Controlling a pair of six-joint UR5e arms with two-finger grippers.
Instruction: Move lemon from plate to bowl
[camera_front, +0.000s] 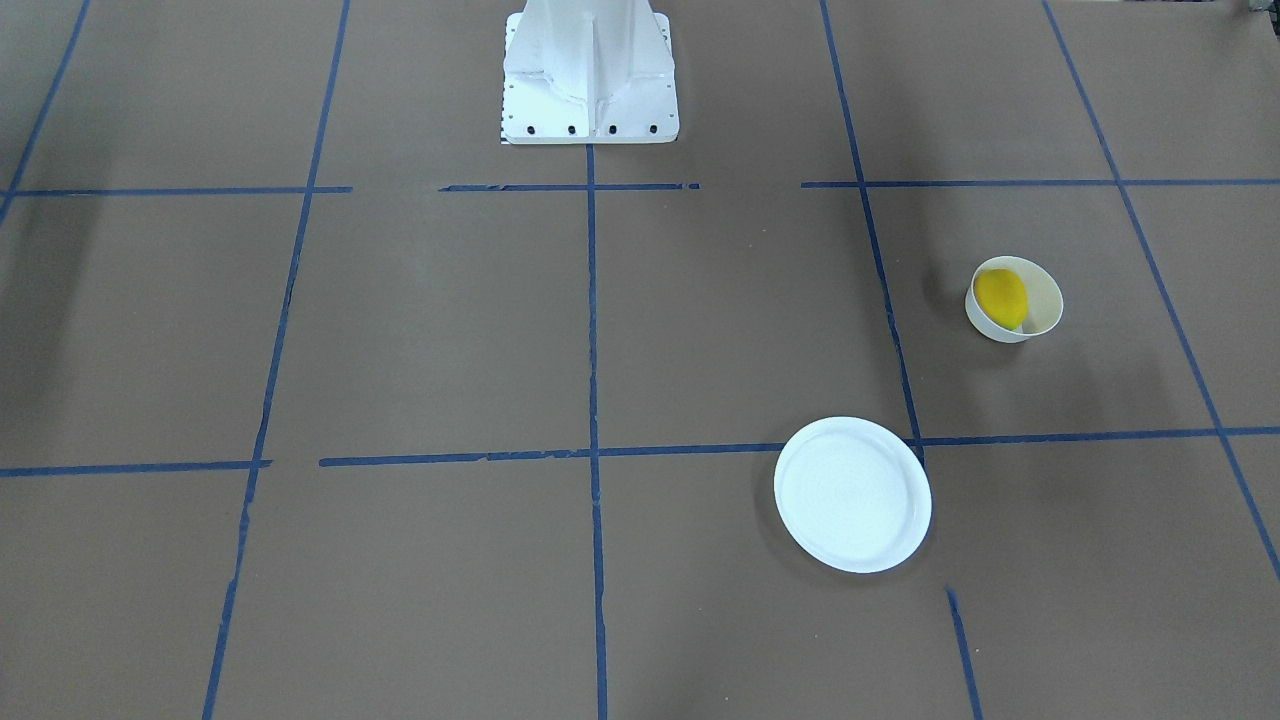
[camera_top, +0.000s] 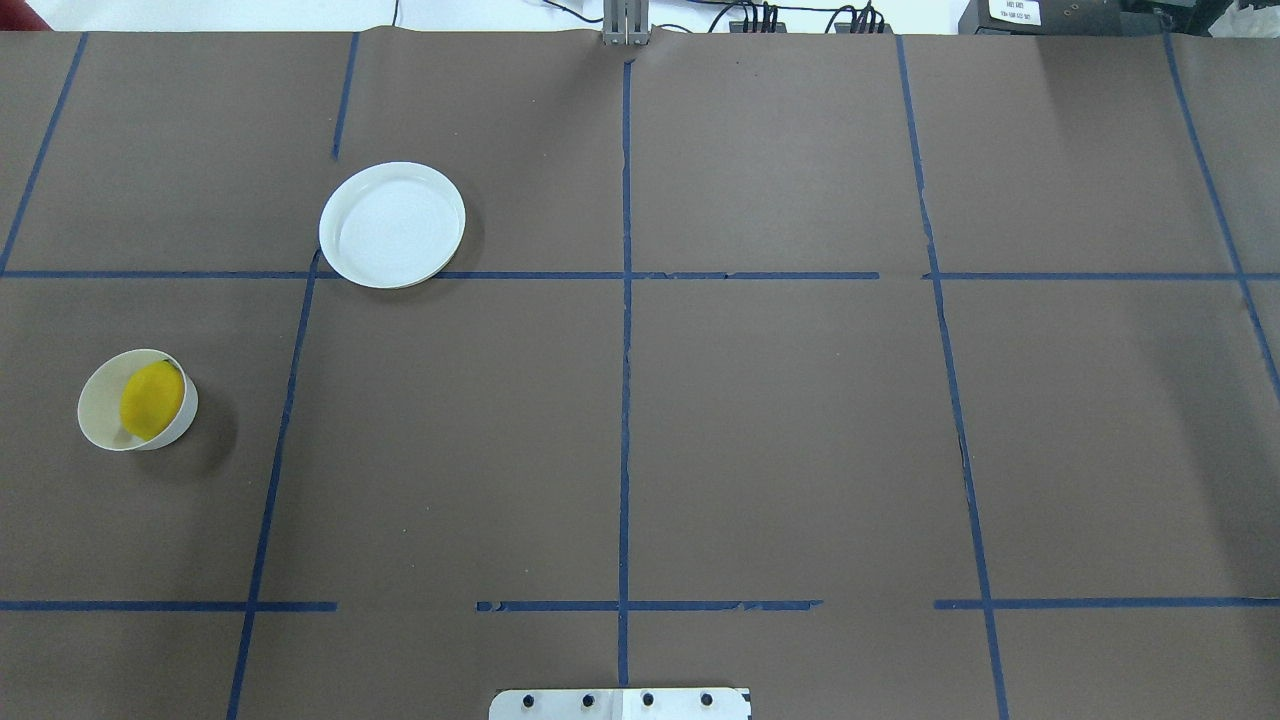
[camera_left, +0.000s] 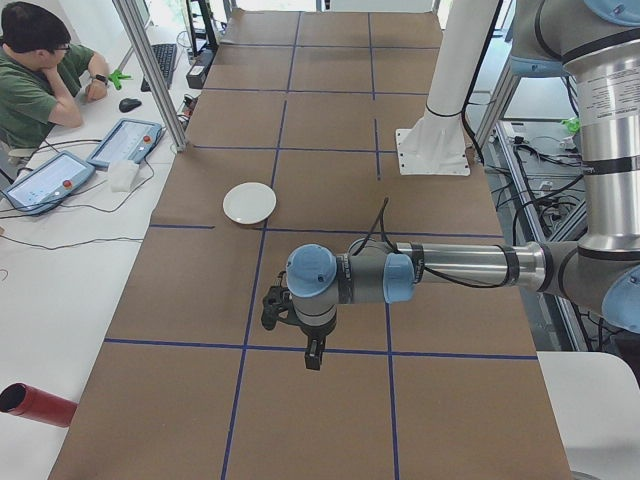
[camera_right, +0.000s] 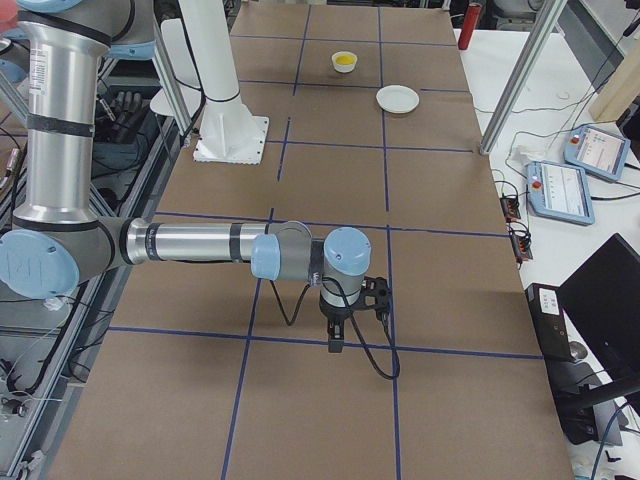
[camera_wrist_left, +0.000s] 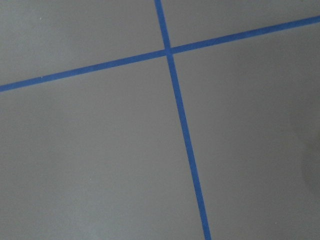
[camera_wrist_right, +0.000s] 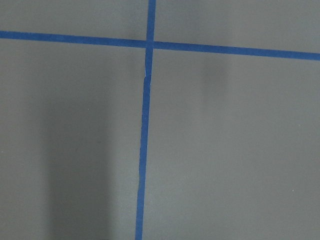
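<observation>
One lemon (camera_front: 1001, 296) lies in the bowl (camera_front: 1050, 290), plate (camera_front: 852, 495) bare. Left gripper (camera_left: 313, 355) and right gripper (camera_right: 337, 342) hang parked, seemingly finished; spread or pressed, I cannot tell.

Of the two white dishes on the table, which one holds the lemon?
The small deep bowl holds the lemon; the larger flat plate has nothing on it.

I see a table (camera_top: 780, 430) covered in brown paper and divided into a grid by blue tape lines (camera_top: 624, 400). In the exterior left view a white bench (camera_left: 60, 300) runs down the left edge. A seated operator (camera_left: 30, 90) occupies the upper left corner, with a tablet-style pendant (camera_left: 125, 143) lying nearby. Lighting is even.
</observation>
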